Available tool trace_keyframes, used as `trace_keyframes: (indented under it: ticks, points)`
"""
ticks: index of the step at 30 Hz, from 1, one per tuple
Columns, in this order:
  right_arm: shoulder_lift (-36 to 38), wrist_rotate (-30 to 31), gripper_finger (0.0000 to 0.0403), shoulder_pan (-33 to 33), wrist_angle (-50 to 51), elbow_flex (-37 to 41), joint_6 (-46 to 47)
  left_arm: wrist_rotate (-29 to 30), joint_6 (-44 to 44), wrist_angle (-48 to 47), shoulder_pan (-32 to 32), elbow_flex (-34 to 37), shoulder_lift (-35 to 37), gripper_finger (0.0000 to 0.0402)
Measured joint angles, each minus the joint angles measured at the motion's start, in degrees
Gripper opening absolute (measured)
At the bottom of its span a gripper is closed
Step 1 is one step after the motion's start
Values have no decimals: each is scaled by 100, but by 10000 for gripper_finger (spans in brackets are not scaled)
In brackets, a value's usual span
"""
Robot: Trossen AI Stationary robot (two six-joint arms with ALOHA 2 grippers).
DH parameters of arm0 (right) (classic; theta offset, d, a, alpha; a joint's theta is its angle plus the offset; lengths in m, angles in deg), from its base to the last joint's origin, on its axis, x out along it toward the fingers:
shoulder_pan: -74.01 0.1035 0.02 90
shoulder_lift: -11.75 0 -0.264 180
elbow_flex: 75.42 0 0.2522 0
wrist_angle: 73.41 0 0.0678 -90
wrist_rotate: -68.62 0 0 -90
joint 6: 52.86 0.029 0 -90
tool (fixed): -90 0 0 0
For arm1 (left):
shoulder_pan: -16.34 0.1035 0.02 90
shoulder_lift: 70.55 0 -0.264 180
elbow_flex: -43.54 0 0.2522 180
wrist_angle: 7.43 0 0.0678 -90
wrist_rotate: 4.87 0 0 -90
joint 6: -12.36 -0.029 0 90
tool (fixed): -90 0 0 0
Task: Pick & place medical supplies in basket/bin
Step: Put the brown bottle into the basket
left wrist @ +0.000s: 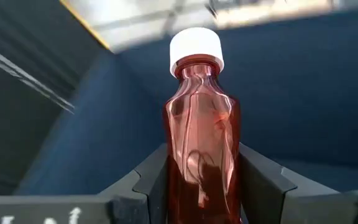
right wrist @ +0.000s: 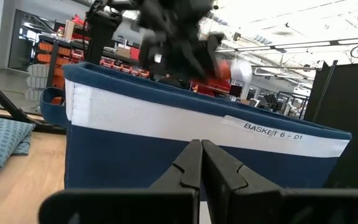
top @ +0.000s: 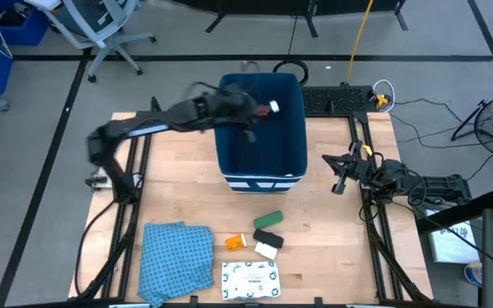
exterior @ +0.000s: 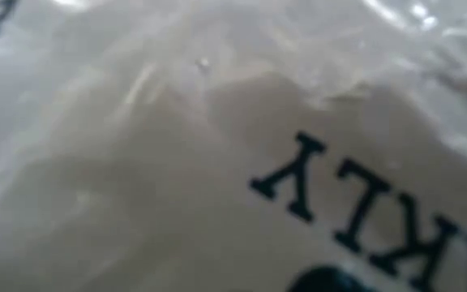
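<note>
My left gripper hangs over the open top of the tall dark blue bin, shut on a red-orange see-through bottle with a white cap. The right wrist view shows that gripper and the bottle above the bin's rim. A green piece, a black piece, a small white box, an orange-white packet and a white green-printed pouch lie flat on the table near its front edge. My right gripper waits shut to the right of the bin. My left gripper pinches the bottle's body between its two fingers, one on each side. The bottle lies along the fingers, its white cap pointing away from the wrist. It is lifted clear, above the bin's opening.
A blue patterned cloth lies at the table's near left corner. The bin carries a white stripe high on its near side. A white plastic pouch with black print fills the low view. Bare wood shows left and right of the bin.
</note>
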Motion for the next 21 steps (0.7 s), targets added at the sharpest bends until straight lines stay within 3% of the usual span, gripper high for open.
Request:
trace_keyframes:
  ticks: [6,16,21]
  points:
    - [0,3,0,1,85,0,1,-145,-4,-77,180,-216,-1018,156]
    - [-9,8,0,0,258,0,46,-1142,126,-643,244,-212,-1896,156]
    - [-9,12,0,1,256,0,154,-1197,78,-669,158,-212,-2204,156]
